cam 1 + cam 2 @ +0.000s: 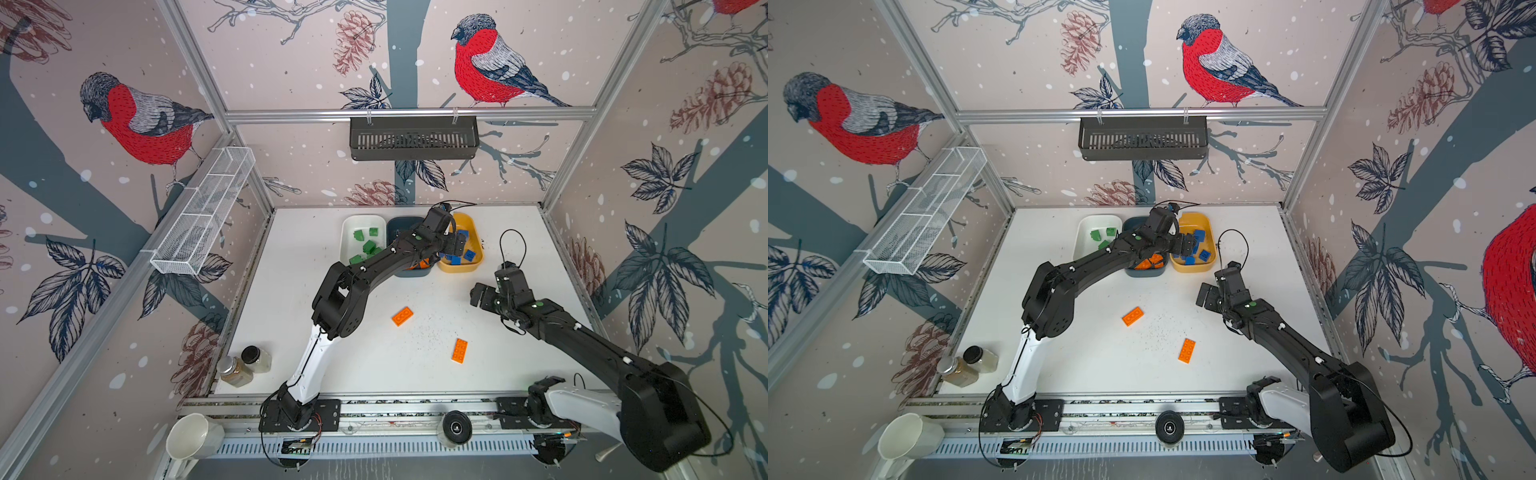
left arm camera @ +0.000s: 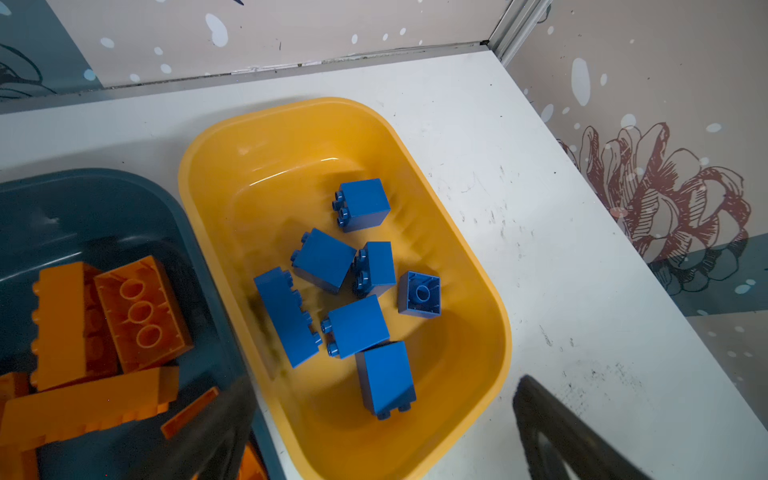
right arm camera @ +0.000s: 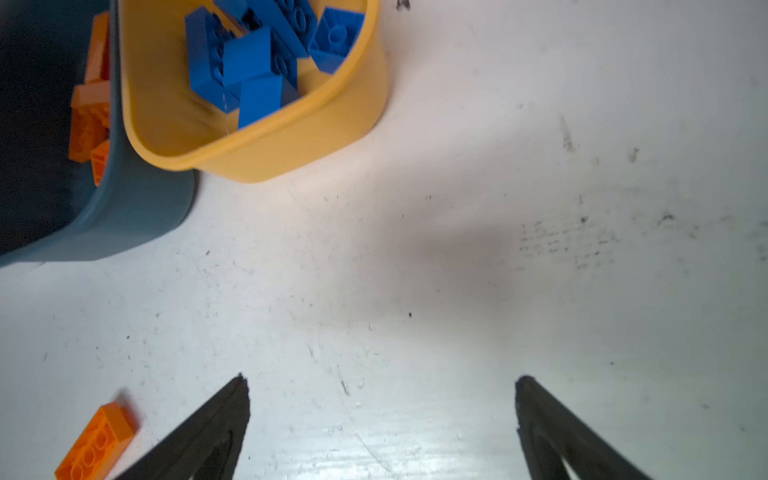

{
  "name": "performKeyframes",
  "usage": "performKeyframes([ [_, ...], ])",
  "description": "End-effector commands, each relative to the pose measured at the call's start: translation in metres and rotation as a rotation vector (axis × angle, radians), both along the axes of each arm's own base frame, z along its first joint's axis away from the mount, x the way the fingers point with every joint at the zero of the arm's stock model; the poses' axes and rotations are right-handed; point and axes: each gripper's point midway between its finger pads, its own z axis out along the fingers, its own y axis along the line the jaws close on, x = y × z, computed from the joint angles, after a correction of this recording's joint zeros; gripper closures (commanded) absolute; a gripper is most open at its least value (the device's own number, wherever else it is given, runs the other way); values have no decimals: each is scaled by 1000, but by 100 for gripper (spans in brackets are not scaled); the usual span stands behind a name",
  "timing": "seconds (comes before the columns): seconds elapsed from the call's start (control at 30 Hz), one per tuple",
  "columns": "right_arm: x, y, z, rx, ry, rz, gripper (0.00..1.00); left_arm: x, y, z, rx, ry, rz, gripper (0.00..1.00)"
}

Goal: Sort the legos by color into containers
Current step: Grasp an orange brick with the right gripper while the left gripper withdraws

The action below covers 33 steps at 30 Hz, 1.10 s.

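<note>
Chunky blue studded plastic bricks lying loose in yellow-orange rounded plastic tub, under left gripper. Fingers spread wide, nothing between them. Long orange studded brick and second orange brick flat on white table, apart from right gripper, also spread and empty.

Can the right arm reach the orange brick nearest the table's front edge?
Probably yes. The right gripper has open, empty jaws, the orange brick lies alone on the bare table close by, and the left gripper is away over the yellow tub.
</note>
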Motion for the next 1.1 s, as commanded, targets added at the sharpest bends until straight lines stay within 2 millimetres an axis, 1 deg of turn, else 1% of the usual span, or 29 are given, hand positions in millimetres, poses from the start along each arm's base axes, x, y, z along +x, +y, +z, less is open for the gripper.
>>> performKeyframes([
  [0.0,-13,12,-10,49,55,14,0,-2,1,16,-56,-22,-2,3],
  [0.17,-34,23,-27,43,130,48,0,-11,11,20,-98,-14,-7,3],
  [0.37,-64,41,-37,20,215,110,3,-15,29,18,-123,1,18,3],
  [0.57,-89,54,-43,7,283,152,16,-17,43,9,-140,42,38,3],
  [0.73,-112,56,-52,-40,343,150,24,-19,54,2,-141,58,58,3],
  [0.9,-121,66,-56,-63,358,174,29,-19,59,-2,-156,73,69,3],
  [0.97,-123,66,-57,-96,360,168,31,-19,60,-4,-158,78,74,3],
  [1.07,-128,63,-64,-175,380,175,34,-20,63,-6,-159,84,79,3],
])
